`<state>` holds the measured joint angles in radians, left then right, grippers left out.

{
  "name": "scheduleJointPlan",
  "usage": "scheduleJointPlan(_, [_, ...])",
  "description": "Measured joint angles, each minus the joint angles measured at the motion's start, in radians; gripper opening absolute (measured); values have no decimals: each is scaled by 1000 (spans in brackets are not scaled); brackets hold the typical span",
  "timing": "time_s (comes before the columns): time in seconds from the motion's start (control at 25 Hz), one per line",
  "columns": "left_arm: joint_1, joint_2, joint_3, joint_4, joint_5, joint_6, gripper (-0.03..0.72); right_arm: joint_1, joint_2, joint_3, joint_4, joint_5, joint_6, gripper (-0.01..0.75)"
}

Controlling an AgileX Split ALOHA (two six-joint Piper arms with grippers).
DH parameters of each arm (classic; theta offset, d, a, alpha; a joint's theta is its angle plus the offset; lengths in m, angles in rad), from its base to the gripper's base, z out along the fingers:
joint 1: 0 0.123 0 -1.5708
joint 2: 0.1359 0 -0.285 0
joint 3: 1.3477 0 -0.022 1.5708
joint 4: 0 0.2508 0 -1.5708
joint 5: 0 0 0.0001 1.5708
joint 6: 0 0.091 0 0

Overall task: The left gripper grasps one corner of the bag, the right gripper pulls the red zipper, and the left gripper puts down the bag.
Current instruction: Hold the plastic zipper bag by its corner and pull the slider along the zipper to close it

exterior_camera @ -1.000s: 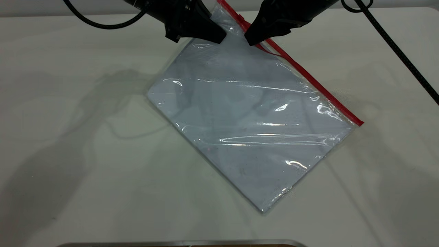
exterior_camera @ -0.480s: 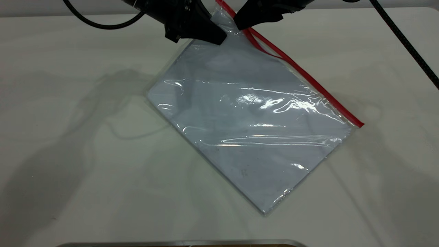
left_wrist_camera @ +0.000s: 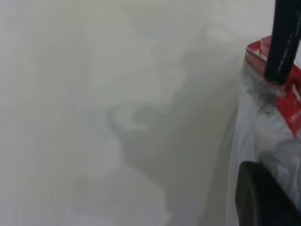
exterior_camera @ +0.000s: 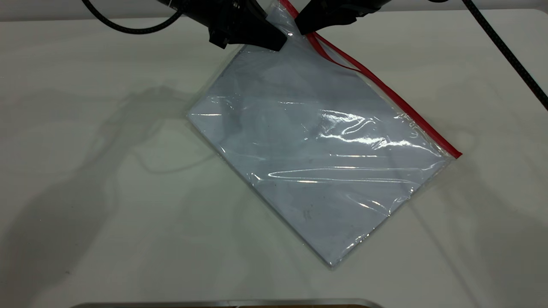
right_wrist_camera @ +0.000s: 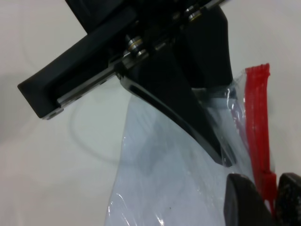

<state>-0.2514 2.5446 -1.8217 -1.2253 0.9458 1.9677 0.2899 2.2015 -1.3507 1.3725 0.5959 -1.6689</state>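
Note:
The bag (exterior_camera: 317, 154), a clear pouch with white sheets inside, lies diagonally on the table with its far corner lifted. My left gripper (exterior_camera: 277, 44) is shut on that corner by the end of the red zipper (exterior_camera: 402, 105). My right gripper (exterior_camera: 303, 29) is shut on the zipper close beside it. In the right wrist view the red slider tab (right_wrist_camera: 269, 181) sits between the right gripper's fingers (right_wrist_camera: 244, 202), and the left gripper (right_wrist_camera: 225, 157) clamps the plastic. Near the grippers the red strip is split into two lines. The left wrist view shows the red corner (left_wrist_camera: 289, 101).
The white table (exterior_camera: 85, 171) spreads to the left and front of the bag. A black cable (exterior_camera: 505, 55) runs across the far right. A metal edge (exterior_camera: 222, 303) shows at the near side.
My right gripper closed further on the red zipper and rose a little, and the strip behind it split open. The bag then shifted slightly to the right.

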Motion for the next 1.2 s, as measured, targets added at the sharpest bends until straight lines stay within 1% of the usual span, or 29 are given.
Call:
scheduleJointPlan(0.44, [-4,0,0,-1,0,0,52,0,0,0,33,8,-18,203])
scheduleJointPlan(0.56, [-12,0,0,-3,0,0,52,0,0,0,33,9,-18,179])
scheduleJointPlan(0.92, [-18,0,0,-3,-1,0,52,-1,0,0,26,9,-19,63])
scheduleJointPlan(1.2, [-20,0,0,-3,-10,0,52,-1,0,0,-10,7,-8,44])
